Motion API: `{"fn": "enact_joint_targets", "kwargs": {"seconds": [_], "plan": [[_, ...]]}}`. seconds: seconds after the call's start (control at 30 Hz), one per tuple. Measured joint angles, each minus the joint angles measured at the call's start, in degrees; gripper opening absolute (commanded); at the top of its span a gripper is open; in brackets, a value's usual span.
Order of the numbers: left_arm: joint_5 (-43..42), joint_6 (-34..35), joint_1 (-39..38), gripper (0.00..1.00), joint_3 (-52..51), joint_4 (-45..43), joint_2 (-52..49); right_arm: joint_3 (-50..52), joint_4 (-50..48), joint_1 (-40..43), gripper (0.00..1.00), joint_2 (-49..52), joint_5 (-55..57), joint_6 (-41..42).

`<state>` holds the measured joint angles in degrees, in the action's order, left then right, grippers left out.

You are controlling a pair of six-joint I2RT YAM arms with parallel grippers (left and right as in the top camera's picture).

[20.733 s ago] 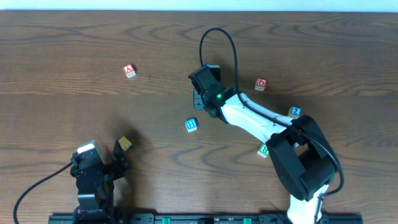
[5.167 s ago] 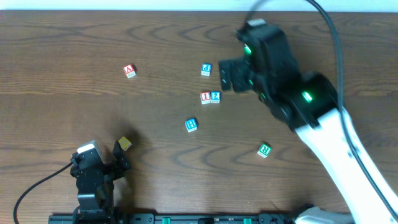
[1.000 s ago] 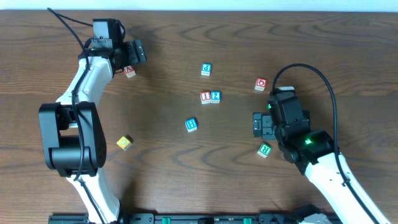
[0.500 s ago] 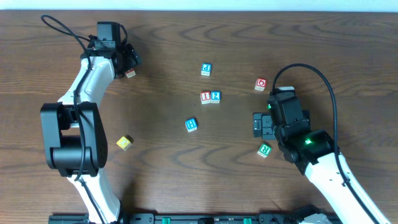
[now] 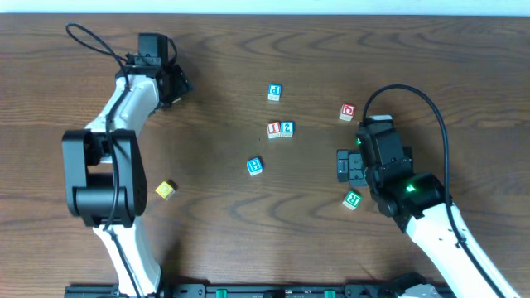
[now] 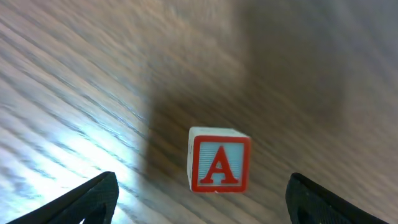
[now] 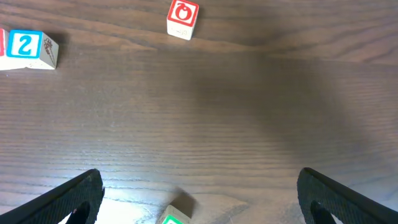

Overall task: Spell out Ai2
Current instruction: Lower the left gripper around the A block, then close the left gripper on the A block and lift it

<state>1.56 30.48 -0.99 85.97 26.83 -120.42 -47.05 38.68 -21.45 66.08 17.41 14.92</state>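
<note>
The A cube [image 6: 219,168], white with a red frame and letter, lies on the table between the fingers of my left gripper [image 6: 202,200]. That gripper is open, with a gap on each side of the cube. From overhead my left gripper [image 5: 170,84] covers the A cube at the far left. The red I cube [image 5: 273,129] and the blue 2 cube [image 5: 286,128] sit side by side, touching, mid-table. My right gripper [image 5: 342,165] is open and holds nothing, to the right of that pair. The 2 cube [image 7: 26,46] also shows in the right wrist view.
A blue P cube [image 5: 274,92] lies behind the pair and a blue H cube [image 5: 254,166] in front of it. A red Q cube [image 5: 347,111] and a green cube [image 5: 352,199] flank my right gripper. A yellow cube [image 5: 166,189] lies at front left.
My left gripper has moved forward and come over the A cube, which the overhead view no longer shows. The right arm has moved right.
</note>
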Motion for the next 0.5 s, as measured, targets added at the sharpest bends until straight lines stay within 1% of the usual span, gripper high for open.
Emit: {"fn": "enact_joint_targets", "kwargs": {"seconds": [0.2,0.4,0.47,0.5], "plan": [[-0.7,0.5,0.0,0.87,0.0,-0.2,-1.6,0.0,0.0,0.0,0.99,0.0,0.0,0.0],[-0.7,0.9,0.0,0.83,0.0,-1.4,-1.6,0.0,0.0,0.0,0.99,0.0,0.0,0.0],[-0.7,1.0,0.0,0.78,0.0,-2.1,-1.6,0.0,0.0,0.0,0.99,0.0,0.0,0.0],[-0.7,0.9,0.0,0.78,0.0,-2.6,-1.7,0.0,0.0,0.0,0.99,0.0,0.0,0.0]]}}
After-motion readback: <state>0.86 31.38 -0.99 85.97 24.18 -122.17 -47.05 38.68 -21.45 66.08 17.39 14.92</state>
